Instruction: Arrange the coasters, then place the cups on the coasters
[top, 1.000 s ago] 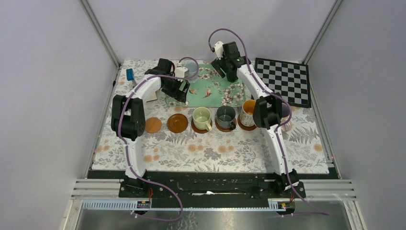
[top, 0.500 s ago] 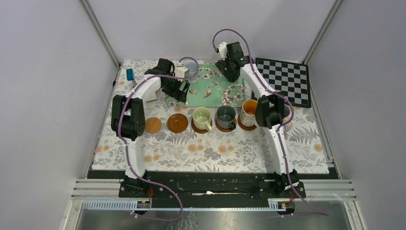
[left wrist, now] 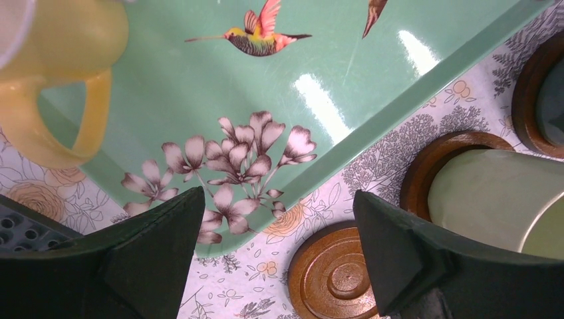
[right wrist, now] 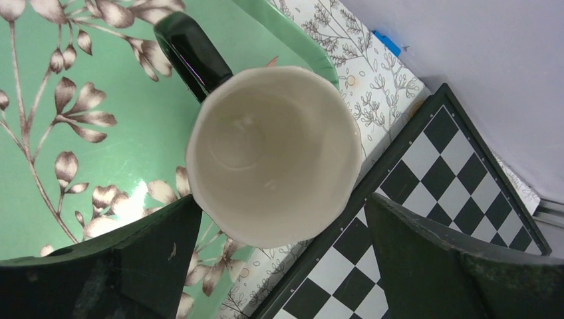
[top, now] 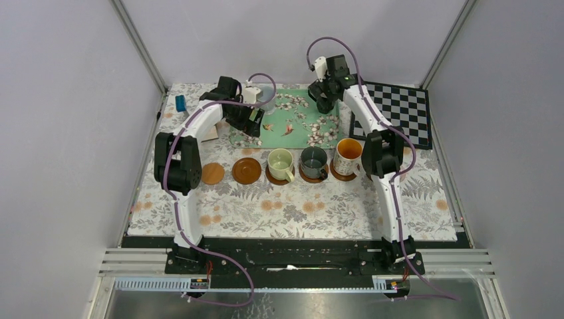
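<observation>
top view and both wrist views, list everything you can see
tray: one, green floral, back centre
checkerboard: one, black-and-white, back right
coasters: five visible, brown, row before tray; left two bare
pale green mug, dark green mug, floral mug: one each, on right three coasters
yellow mug: one, tray's left end
pale blue mug: one, tray's back left corner
black mug: one, white inside, tray's back right corner
blue object: one, small, back left
left gripper: black, open, over tray's front edge
right gripper: black, open, above black mug
</observation>
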